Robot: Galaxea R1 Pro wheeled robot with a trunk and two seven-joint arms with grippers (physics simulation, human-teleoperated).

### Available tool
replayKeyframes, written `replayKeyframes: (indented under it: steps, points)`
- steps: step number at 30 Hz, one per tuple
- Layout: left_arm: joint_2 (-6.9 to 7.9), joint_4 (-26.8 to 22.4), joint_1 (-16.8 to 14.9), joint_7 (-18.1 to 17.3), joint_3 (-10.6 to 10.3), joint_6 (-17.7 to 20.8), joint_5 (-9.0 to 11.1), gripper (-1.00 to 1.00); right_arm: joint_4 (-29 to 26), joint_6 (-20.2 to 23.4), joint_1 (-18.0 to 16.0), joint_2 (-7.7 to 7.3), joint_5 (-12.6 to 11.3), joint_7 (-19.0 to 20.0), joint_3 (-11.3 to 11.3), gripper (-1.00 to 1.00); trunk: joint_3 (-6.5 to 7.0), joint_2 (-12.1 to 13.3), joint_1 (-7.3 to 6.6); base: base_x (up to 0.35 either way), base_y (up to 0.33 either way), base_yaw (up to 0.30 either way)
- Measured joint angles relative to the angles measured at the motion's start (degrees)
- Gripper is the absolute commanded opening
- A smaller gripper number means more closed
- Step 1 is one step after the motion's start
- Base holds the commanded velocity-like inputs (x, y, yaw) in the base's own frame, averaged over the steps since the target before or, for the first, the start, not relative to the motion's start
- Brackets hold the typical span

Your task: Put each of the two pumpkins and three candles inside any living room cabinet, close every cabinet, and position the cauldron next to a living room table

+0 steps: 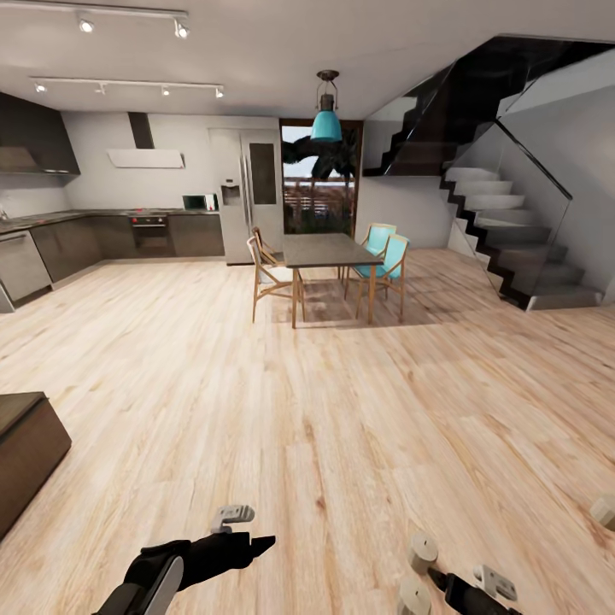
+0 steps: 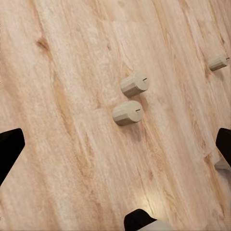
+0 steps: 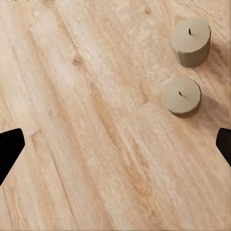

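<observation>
Open-plan room on pale wood floor. Both arms low at the near edge of the head view.

Left gripper pointed across toward the right arm, over bare planks, holding nothing. In the left wrist view, dark fingertips far apart at opposite edges, so spread open. Ahead of this gripper, two candles standing close together on the floor, not touching; a third candle farther off, well apart from the pair.

Right gripper above the floor, also empty; in the right wrist view, fingertips wide apart, open. Same two candles upright, wicks up, off to one side of the gap between the fingers rather than inside it, clear of both fingers.

In the head view, the pair just beside the right arm, on its inner side, between the two arms; the third candle at the frame's right edge, outward from the right gripper.

Far beyond both grippers: dark dining table with wooden and teal chairs, kitchen units, fridge, teal pendant lamp, staircase. Corner of a dark brown unit outward of the left gripper, near the frame's left edge.
</observation>
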Motion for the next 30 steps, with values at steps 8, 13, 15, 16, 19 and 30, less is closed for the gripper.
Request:
replayKeyframes:
  steps: [8,13,15,16,19,30]
  points:
    - [0.01,-0.05,0.0,-0.24,0.0,0.03,0.02,1.0,0.1,0.61,-3.38,0.29,0.13,-9.95,0.42,1.0,-1.43,-3.21,1.76,0.0,0.0,0.0]
    - [0.04,-0.06,0.0,-0.28,0.0,0.06,0.02,1.0,0.15,4.55,-5.66,0.38,0.15,-13.38,0.62,1.0,-2.33,-5.22,2.86,0.0,0.0,0.0]
    - [0.06,-0.08,0.0,-0.27,0.0,0.07,0.02,1.0,0.16,6.17,-6.58,0.3,0.16,-14.0,0.65,1.0,-2.69,-6.02,3.3,0.0,0.0,0.0]
    - [0.06,-0.11,0.0,-0.26,0.0,0.07,0.02,1.0,0.17,6.77,-7.02,0.29,0.18,-14.25,0.68,1.0,-2.87,-6.42,3.52,0.0,0.0,0.0]
    - [0.08,-0.16,0.0,-0.23,0.0,0.08,0.02,1.0,0.18,8.0,-8.01,0.27,0.23,-14.91,0.75,1.0,-3.41,-7.62,4.17,0.0,0.0,0.0]
    - [0.15,-0.55,0.0,-0.3,0.0,0.39,0.1,1.0,0.11,9.48,-9.05,0.83,0.06,-20.09,4.41,1.0,-5.39,-12.04,6.59,0.0,0.0,0.0]
